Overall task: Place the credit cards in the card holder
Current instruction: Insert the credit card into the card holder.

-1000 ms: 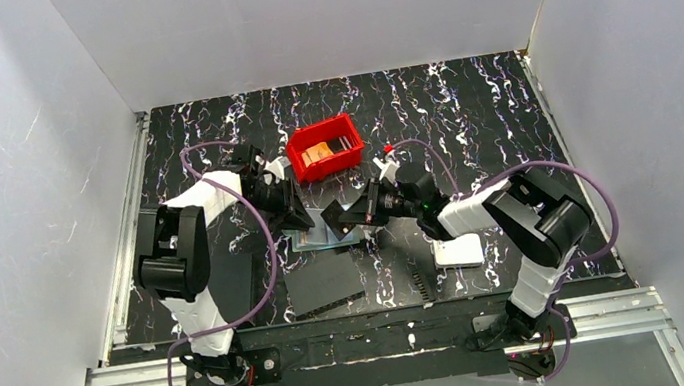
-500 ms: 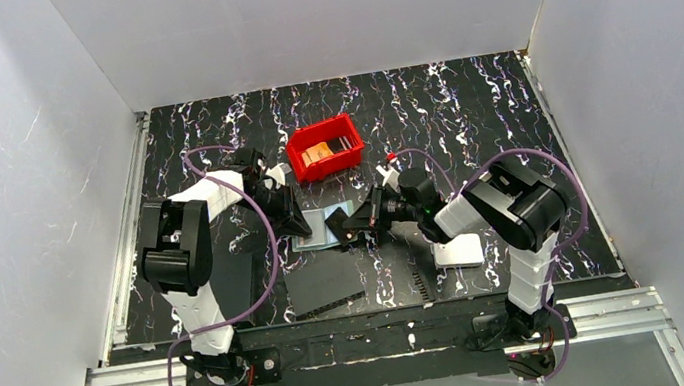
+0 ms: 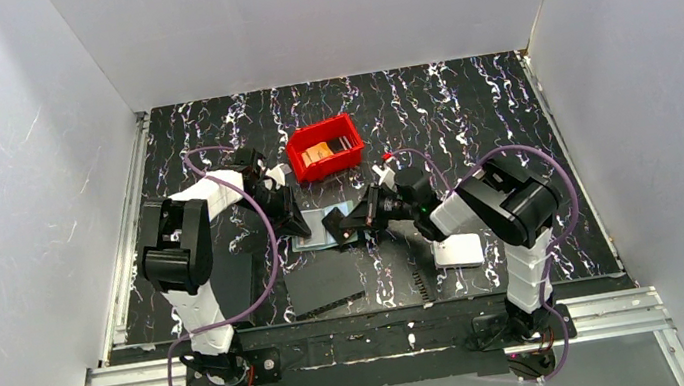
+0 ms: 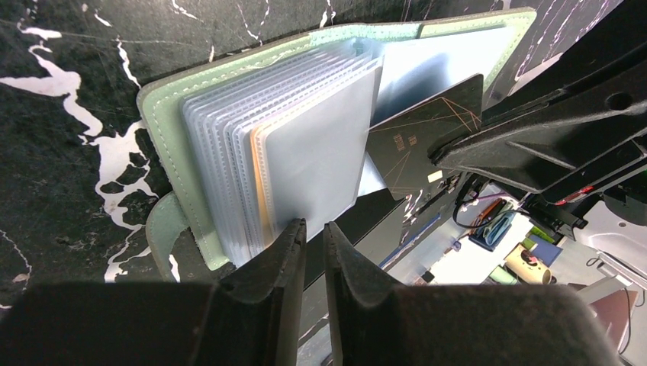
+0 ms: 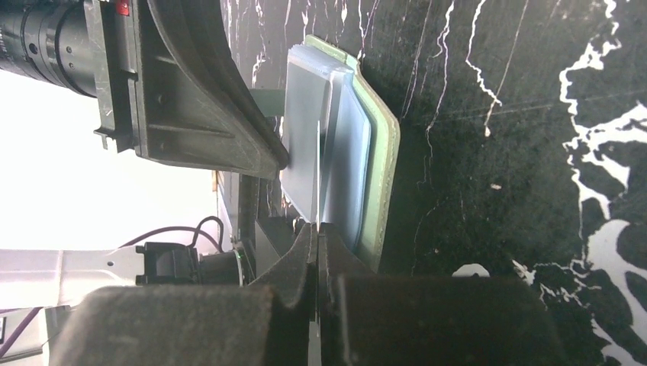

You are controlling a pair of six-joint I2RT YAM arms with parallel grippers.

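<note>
Right end effector (image 5: 317, 227) pinching card (image 4: 423, 141), print illegible

Card holder (image 4: 164, 145): grey-green, rounded corners, lying open on the table directly ahead of the left gripper (image 4: 314, 227). Its translucent sleeves (image 4: 305, 145) stand fanned up from the spine. The front sleeve's near edge sits at that gripper's fingertips. An orange edge shows inside one sleeve further back.

Dark card (image 4: 427, 130): thin gold lines on its face, pinched by one end in the right gripper (image 5: 315, 225) and tilted. Its free corner is at the front sleeve's edge; contact not confirmed.

Orange cards (image 3: 316, 153): stacked in a red bin (image 3: 295, 151), well beyond the left gripper.
</note>
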